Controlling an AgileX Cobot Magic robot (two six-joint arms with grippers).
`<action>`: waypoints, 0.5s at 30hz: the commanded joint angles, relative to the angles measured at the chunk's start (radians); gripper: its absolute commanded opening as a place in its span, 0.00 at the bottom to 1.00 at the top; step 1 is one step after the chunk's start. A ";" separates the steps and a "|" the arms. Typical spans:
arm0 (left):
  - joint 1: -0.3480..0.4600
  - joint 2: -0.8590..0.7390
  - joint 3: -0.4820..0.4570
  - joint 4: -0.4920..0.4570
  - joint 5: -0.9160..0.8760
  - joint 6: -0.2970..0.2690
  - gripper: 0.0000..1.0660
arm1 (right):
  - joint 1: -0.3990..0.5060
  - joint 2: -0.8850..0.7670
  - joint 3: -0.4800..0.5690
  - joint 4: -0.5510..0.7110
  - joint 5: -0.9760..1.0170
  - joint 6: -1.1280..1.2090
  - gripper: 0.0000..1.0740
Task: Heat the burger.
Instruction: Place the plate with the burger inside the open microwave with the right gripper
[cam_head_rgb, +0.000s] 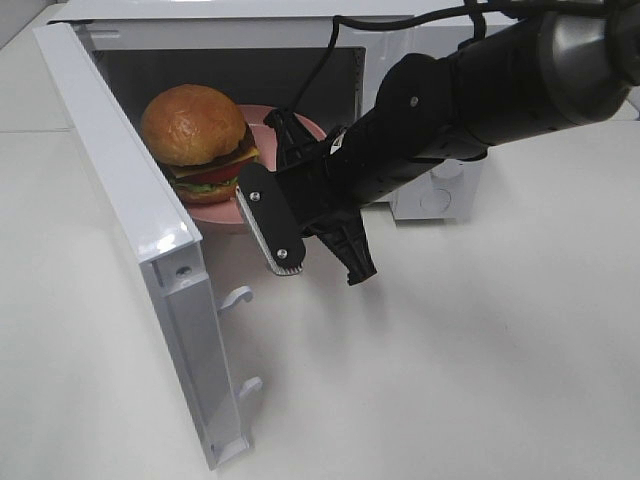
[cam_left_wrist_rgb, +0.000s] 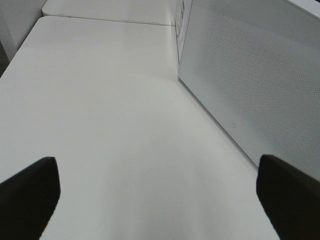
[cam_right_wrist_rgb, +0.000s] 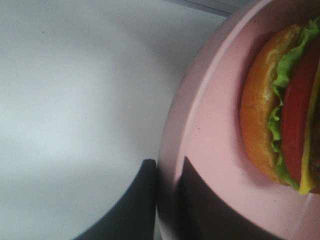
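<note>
half the pink plate (cam_head_rgb: 215, 212) hides behind the right hand (cam_right_wrist_rgb: 167, 200) gripping it

A plain white bench (cam_head_rgb: 480, 360) fills the scene, matte, under soft, even light that leaves only faint, blurred shadows. Ahead of the left fingers (cam_left_wrist_rgb: 30, 195) a thin seam (cam_left_wrist_rgb: 110, 20) meets a second white top (cam_left_wrist_rgb: 100, 7). A darker strip (cam_left_wrist_rgb: 3, 60) shows past the bench's edge, unidentifiable.
</note>
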 joint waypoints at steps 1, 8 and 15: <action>-0.004 -0.014 0.001 -0.004 0.001 0.001 0.94 | -0.009 0.002 -0.038 -0.019 -0.056 0.044 0.00; -0.004 -0.014 0.001 -0.004 0.001 0.001 0.94 | -0.032 0.043 -0.116 -0.056 -0.041 0.080 0.00; -0.004 -0.014 0.001 -0.004 0.001 0.001 0.94 | -0.033 0.097 -0.190 -0.121 -0.030 0.168 0.00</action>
